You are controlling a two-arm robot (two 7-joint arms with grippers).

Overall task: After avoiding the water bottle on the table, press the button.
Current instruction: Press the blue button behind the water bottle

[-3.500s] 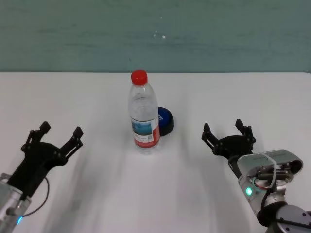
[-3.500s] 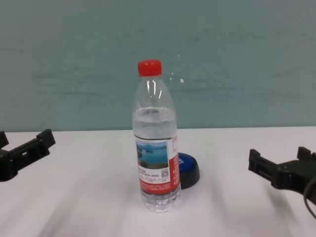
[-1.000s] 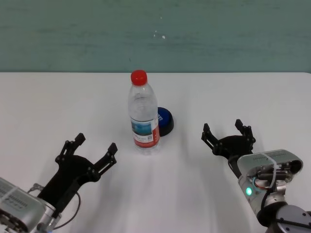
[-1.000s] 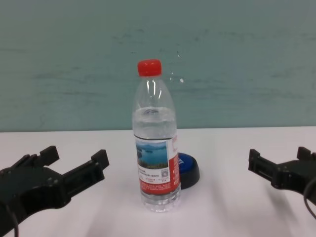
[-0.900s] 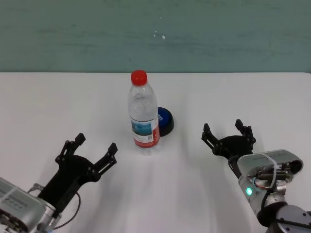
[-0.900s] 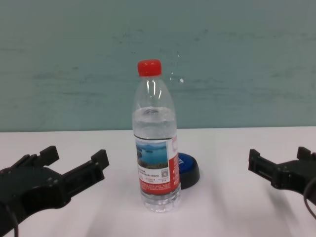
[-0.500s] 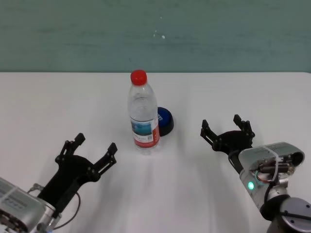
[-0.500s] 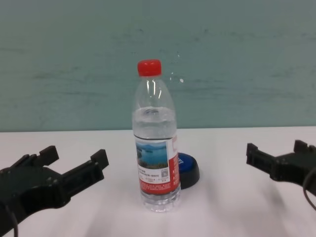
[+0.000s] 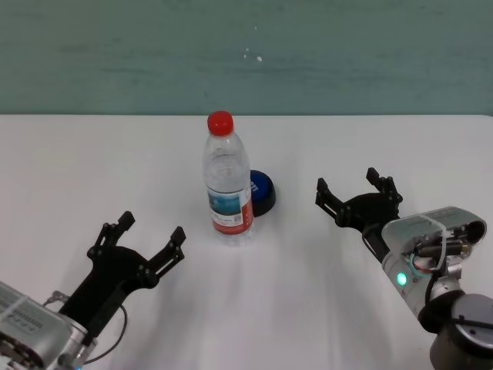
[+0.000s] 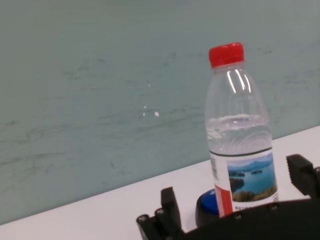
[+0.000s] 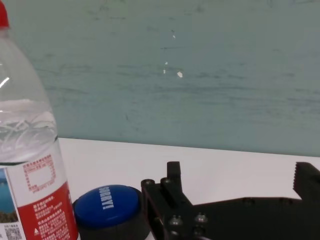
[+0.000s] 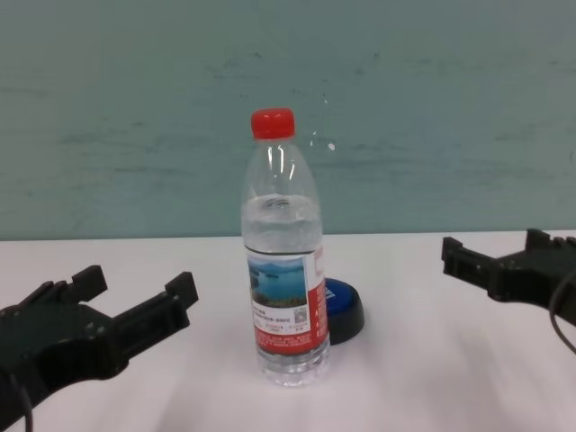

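The water bottle (image 9: 228,189) stands upright mid-table, with a red cap and a red-and-white lake label; it also shows in the chest view (image 12: 283,261), the left wrist view (image 10: 242,140) and the right wrist view (image 11: 27,165). The blue button (image 9: 261,193) with a black base sits just behind and to the right of the bottle, partly hidden by it (image 12: 342,306) (image 11: 107,207). My right gripper (image 9: 356,191) is open, right of the button and apart from it. My left gripper (image 9: 148,234) is open, near and left of the bottle.
The white table (image 9: 115,162) runs back to a teal wall (image 9: 347,54). No other objects stand on it. Bare tabletop lies between the right gripper and the button.
My right gripper has moved a little forward and up, toward the button's side. My left gripper has moved closer to the bottle earlier. Bottle and button have not moved.
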